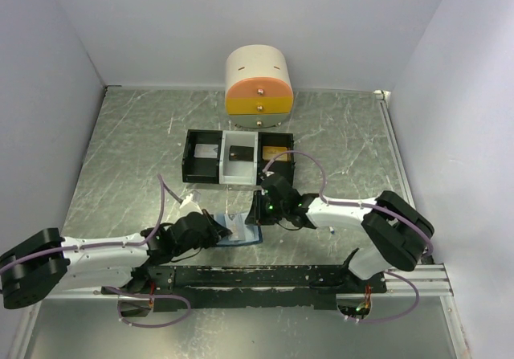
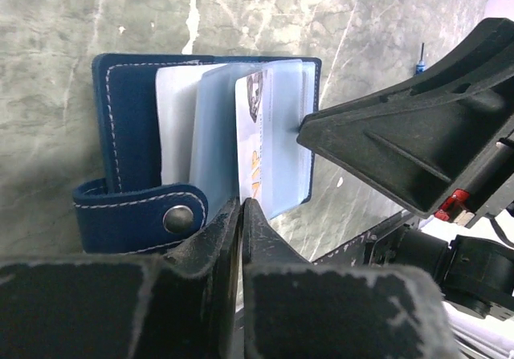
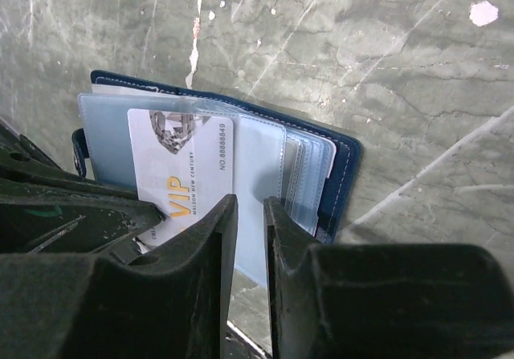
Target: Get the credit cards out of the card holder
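Note:
The card holder (image 1: 243,234) lies open on the table between my two grippers. It is dark blue with clear sleeves (image 3: 265,158) and a snap tab (image 2: 152,214). A white credit card marked VIP (image 3: 181,170) sticks out of a sleeve; it also shows in the left wrist view (image 2: 250,146). My left gripper (image 2: 241,204) is shut on the lower edge of this card. My right gripper (image 3: 250,202) is slightly open, its tips over the clear sleeve beside the card, and one fingertip (image 2: 309,126) touches the sleeve's edge. A tan-gold card (image 1: 275,152) lies in the tray.
A black-and-white three-compartment tray (image 1: 191,160) stands just behind the card holder. A cream and orange drawer unit (image 1: 259,90) stands at the back. The arms' mounting rail (image 1: 265,277) runs along the near edge. Walls enclose the table.

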Controlling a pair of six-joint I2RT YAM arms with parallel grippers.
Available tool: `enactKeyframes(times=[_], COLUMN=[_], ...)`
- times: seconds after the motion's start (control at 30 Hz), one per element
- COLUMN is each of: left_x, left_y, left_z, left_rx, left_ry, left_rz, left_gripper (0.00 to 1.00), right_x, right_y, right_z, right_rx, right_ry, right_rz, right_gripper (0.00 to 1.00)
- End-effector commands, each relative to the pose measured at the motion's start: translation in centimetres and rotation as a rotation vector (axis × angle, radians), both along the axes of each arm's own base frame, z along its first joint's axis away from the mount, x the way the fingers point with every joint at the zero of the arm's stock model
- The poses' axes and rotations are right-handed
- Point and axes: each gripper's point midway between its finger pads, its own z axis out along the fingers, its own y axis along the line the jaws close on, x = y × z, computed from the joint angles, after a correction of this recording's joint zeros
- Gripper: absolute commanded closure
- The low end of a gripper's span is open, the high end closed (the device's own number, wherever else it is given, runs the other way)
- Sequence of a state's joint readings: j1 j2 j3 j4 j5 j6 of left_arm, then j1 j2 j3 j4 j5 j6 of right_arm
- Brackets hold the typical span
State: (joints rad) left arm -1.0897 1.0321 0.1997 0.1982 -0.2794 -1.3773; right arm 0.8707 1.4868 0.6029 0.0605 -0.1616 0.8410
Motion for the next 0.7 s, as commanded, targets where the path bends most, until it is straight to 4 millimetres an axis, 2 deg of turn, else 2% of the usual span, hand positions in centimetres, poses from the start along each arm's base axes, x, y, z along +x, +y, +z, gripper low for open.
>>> enactKeyframes(times=[0.0, 0.13, 0.27, 0.37, 0.47, 0.6, 0.67], left_x=[0.3, 0.2, 0.2, 0.3, 0.4, 0.5, 0.5], left_y=[1.8, 1.5, 1.0, 0.6, 0.3, 0.4, 0.3], left_z=[-1.1, -1.2, -1.2, -1.1, -0.9, -0.9, -0.9], left_rx=[0.094, 0.104, 0.106, 0.105, 0.11, 0.118, 0.114], left_ry=[0.0, 0.003, 0.007, 0.002, -0.002, -0.003, -0.009], left_rz=[0.034, 0.021, 0.004, -0.003, -0.01, -0.01, -0.018], left_gripper=[0.87, 0.86, 0.85, 0.85, 0.85, 0.85, 0.84], right_x=[-0.8, -0.8, 0.3, 0.9, 0.2, -1.5, -1.8], right_y=[-2.5, -1.1, 1.3, 2.3, 2.9, 2.6, 1.8], right_z=[-2.4, -1.0, 3.3, 4.6, 3.9, 1.3, -0.2], right_rx=[-0.134, -0.062, 0.023, 0.035, 0.052, 0.076, 0.036], right_ry=[0.025, 0.005, -0.084, -0.104, -0.056, 0.06, 0.082], right_rz=[0.013, 0.054, 0.122, 0.157, 0.174, 0.129, 0.089], right_gripper=[0.79, 0.78, 0.76, 0.75, 0.75, 0.75, 0.75])
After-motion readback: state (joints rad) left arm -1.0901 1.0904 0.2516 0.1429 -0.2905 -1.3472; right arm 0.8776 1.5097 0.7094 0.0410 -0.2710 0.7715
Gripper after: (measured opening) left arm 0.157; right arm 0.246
